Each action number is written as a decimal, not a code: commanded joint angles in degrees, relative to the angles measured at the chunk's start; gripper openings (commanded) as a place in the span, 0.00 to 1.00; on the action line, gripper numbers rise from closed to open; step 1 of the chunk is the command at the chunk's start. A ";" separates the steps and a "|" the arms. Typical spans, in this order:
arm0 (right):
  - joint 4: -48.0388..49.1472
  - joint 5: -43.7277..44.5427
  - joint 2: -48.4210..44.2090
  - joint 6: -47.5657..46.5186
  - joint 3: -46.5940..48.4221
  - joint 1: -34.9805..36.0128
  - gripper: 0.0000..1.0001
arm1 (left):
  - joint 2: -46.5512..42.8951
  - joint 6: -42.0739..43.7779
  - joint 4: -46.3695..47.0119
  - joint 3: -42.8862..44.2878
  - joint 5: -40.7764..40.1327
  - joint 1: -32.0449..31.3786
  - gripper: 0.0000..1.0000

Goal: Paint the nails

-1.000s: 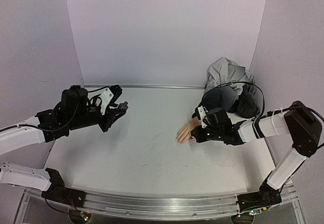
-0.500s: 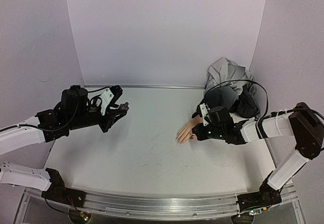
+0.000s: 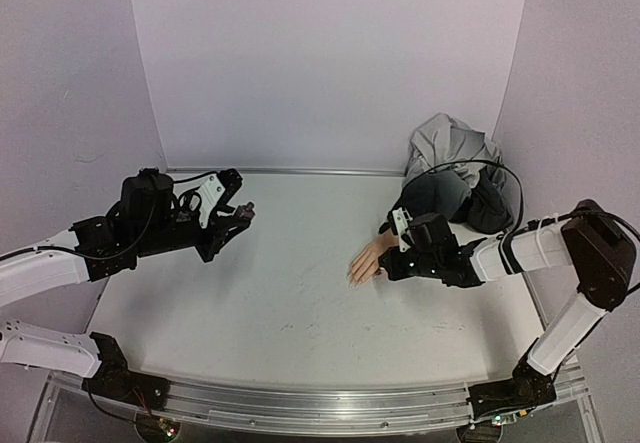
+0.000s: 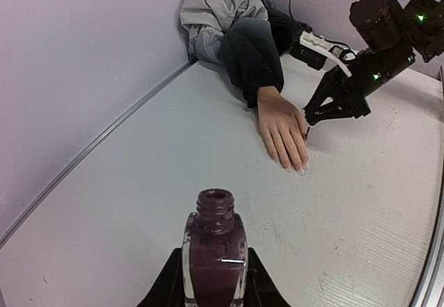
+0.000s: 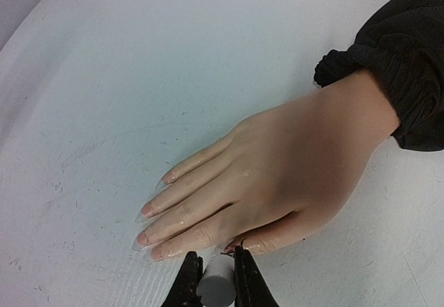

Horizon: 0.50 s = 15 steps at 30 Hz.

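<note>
right gripper (image 5: pixel 217 269) pinching the white brush cap (image 5: pixel 216 284), tip at the thumb of the hand (image 5: pixel 291 161) just ahead. four nails (image 5: pixel 142 239) ahead-left look pale, unpainted; thumb nail hidden. left gripper (image 4: pixel 214 279) clamps the open bottle (image 4: pixel 214 248). i judge painting barely begun.

Right arm (image 3: pixel 540 248): the elbow is back up and inward after swinging toward the right wall half a second ago. The pose again matches that of one second ago. Right tool (image 3: pixel 386 269): sits a shade lower in the top view than half a second ago, just beside the mannequin hand (image 3: pixel 364 260).
</note>
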 commanded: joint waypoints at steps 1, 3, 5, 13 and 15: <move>1.30 1.21 0.50 -0.81 0.70 -0.20 0.00 | -0.31 -0.81 2.50 3.65 0.38 0.41 0.00; 1.25 1.42 0.60 -0.72 0.85 -0.20 0.00 | -0.30 -0.75 2.51 3.65 0.39 0.41 0.00; 1.16 1.33 0.61 -0.72 0.79 -0.18 0.00 | -0.36 -0.76 2.51 3.59 0.38 0.42 0.00; 1.49 1.54 0.99 -1.07 0.91 -0.15 0.00 | -0.23 -0.81 2.50 3.66 0.48 0.42 0.00; 1.50 1.50 1.28 -1.16 1.17 -0.19 0.00 | -0.19 -0.77 2.50 3.66 0.47 0.42 0.00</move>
